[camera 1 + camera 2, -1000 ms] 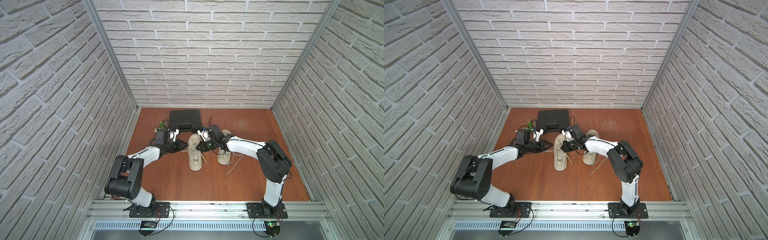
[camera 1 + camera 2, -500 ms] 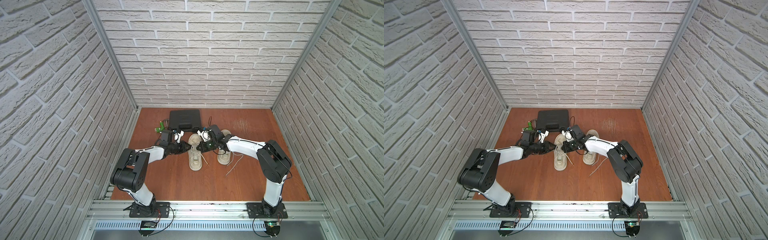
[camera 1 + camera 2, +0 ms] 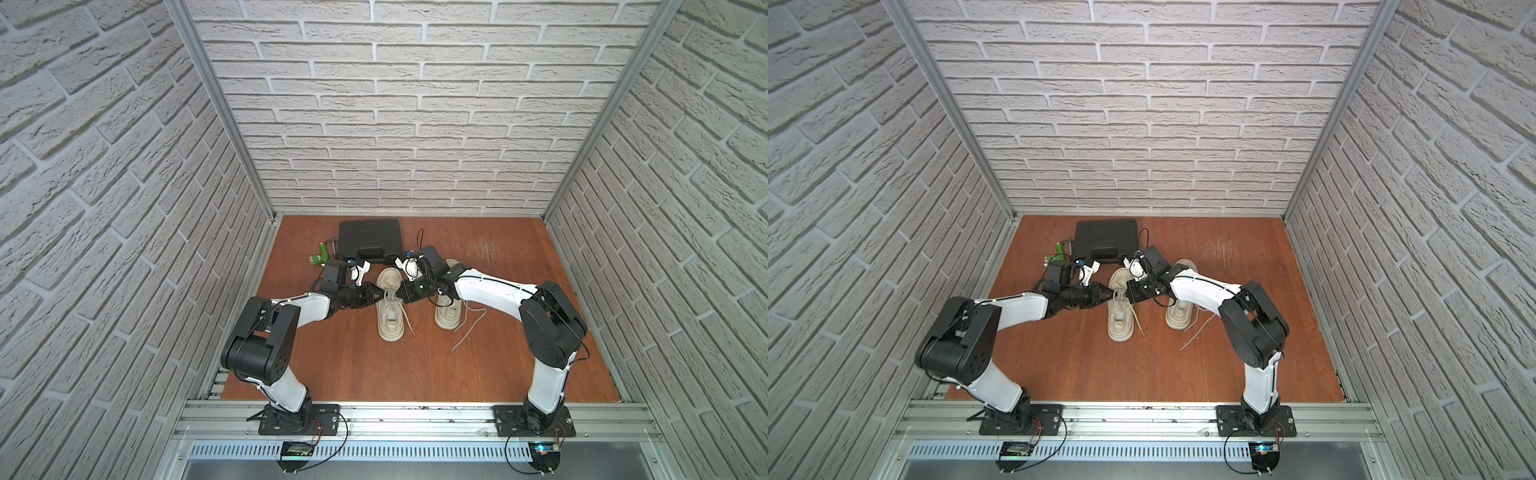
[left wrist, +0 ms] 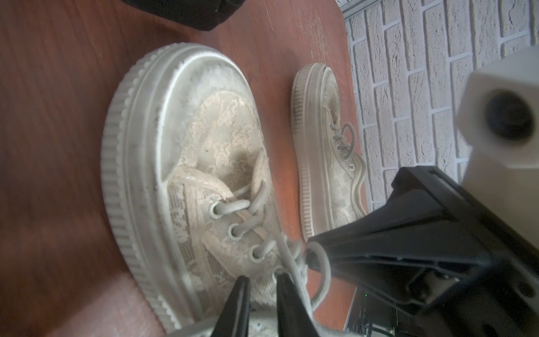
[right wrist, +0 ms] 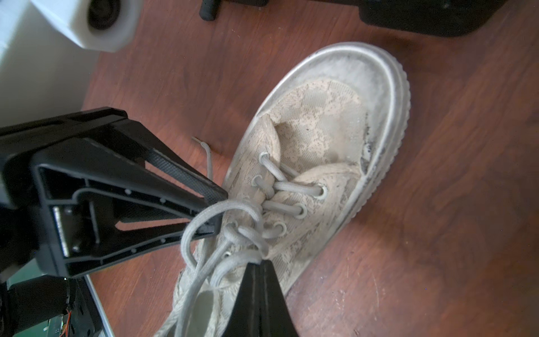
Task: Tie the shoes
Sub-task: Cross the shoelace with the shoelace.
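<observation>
Stretches left arm (image 3: 307,309) and right arm (image 3: 490,293) low and inward, elbows bent; holds left gripper (image 3: 376,296) narrowly parted, right gripper (image 3: 399,293) pinched closed, tips nearly meeting.

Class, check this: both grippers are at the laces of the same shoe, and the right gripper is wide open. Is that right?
No: the right gripper is shut, pinching a lace, as the right wrist view shows. The left gripper is indeed at the same shoe.

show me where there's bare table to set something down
Free: wood from left shoe and right shoe to the front rail; back right corner. Crowded: over the left shoe, where left hand and right hand meet, and by the black case.
</observation>
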Robot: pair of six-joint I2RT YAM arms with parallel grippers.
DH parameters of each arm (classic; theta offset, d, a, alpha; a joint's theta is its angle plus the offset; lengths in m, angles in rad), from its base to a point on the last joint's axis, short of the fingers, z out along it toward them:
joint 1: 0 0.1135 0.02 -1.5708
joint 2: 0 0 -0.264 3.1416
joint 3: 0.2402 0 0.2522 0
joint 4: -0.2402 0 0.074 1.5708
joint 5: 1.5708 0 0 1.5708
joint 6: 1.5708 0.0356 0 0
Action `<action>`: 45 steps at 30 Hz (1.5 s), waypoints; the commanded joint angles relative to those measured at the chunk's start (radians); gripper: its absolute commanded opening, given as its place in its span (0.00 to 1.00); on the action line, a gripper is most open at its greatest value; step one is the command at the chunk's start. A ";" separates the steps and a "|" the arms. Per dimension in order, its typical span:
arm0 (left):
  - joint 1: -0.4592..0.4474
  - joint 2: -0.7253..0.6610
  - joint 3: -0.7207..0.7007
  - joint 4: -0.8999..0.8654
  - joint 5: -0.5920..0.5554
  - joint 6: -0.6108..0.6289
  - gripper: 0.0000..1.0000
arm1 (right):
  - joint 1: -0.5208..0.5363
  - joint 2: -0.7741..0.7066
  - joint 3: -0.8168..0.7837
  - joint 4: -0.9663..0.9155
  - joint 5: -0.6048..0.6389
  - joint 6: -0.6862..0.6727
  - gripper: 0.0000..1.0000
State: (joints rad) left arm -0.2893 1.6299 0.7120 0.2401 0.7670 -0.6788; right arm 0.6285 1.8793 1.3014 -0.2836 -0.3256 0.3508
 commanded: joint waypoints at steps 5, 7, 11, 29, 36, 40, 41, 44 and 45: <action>-0.006 -0.026 0.006 0.039 0.003 -0.002 0.23 | 0.022 -0.037 0.070 -0.034 0.024 -0.045 0.03; -0.006 -0.028 0.005 0.038 0.002 -0.003 0.23 | 0.027 -0.030 0.080 -0.042 0.025 -0.050 0.03; -0.006 -0.033 0.002 0.038 -0.003 -0.002 0.23 | 0.036 -0.012 0.101 -0.055 0.025 -0.058 0.03; -0.004 -0.042 0.000 0.045 0.000 -0.008 0.24 | 0.048 0.042 0.104 -0.108 0.046 -0.082 0.03; -0.008 -0.042 -0.001 0.071 0.014 -0.023 0.26 | 0.053 0.056 0.122 -0.108 0.043 -0.082 0.03; -0.011 -0.039 -0.002 0.083 0.017 -0.033 0.28 | 0.055 0.061 0.122 -0.109 0.044 -0.083 0.03; -0.013 -0.039 0.000 0.084 0.017 -0.033 0.28 | 0.056 0.061 0.122 -0.108 0.042 -0.082 0.03; -0.018 -0.035 0.002 0.085 0.017 -0.033 0.29 | 0.057 0.060 0.124 -0.103 0.040 -0.078 0.03; -0.022 -0.034 0.004 0.085 0.017 -0.033 0.29 | 0.059 0.060 0.123 -0.100 0.040 -0.075 0.03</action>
State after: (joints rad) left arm -0.3012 1.6112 0.7120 0.2749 0.7685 -0.7116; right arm 0.6743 1.9263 1.4014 -0.4015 -0.2844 0.2771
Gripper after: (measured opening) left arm 0.287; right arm 0.062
